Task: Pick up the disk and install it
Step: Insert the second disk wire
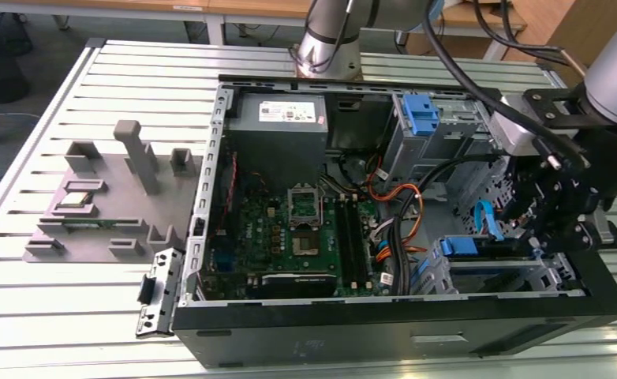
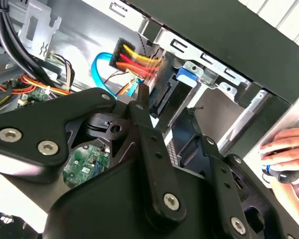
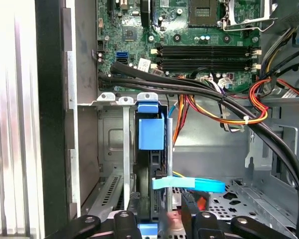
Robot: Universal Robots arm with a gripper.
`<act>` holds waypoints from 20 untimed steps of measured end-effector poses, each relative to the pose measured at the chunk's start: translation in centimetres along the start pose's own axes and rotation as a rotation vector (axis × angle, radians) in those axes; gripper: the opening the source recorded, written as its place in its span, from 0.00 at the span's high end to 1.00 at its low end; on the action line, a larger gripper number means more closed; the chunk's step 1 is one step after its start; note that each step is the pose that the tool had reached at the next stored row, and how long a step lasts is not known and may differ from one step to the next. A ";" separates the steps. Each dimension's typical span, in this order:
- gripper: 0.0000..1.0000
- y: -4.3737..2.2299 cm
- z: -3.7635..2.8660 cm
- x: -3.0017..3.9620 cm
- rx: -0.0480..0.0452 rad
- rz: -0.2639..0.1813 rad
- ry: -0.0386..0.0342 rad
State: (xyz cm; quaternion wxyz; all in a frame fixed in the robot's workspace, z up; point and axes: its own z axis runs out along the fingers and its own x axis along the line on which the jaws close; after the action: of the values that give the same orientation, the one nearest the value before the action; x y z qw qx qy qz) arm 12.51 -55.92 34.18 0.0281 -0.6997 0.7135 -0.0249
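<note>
Slatted metal counter [image 1: 35, 316] carries an open computer case [image 1: 393, 332]. Inside, the tool [image 3: 159, 221] sits at the disk [image 3: 152, 164] slotted in its bay; its grip cannot be told.

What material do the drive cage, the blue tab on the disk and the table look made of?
Drive cage: bare sheet metal, dull grey, folded edges and punched holes.
Blue tab on the disk: likely plastic, smooth solid colour.
Table: probably aluminium, pale matt silver with long slots.
</note>
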 end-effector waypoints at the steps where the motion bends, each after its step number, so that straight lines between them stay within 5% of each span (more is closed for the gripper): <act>1: 0.54 -0.02 -0.22 0.00 0.0000 0.000 -0.0001; 6: 0.54 -0.09 -0.88 -0.01 0.0000 0.000 -0.0002; 15: 0.54 -1.96 -0.75 -0.06 -0.0053 0.001 -0.0093; 20: 0.54 -2.11 -0.75 -0.07 -0.0089 0.001 -0.0093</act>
State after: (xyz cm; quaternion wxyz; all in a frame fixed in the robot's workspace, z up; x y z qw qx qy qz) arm 14.56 -55.90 35.08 0.0283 -0.6995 0.7138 -0.0185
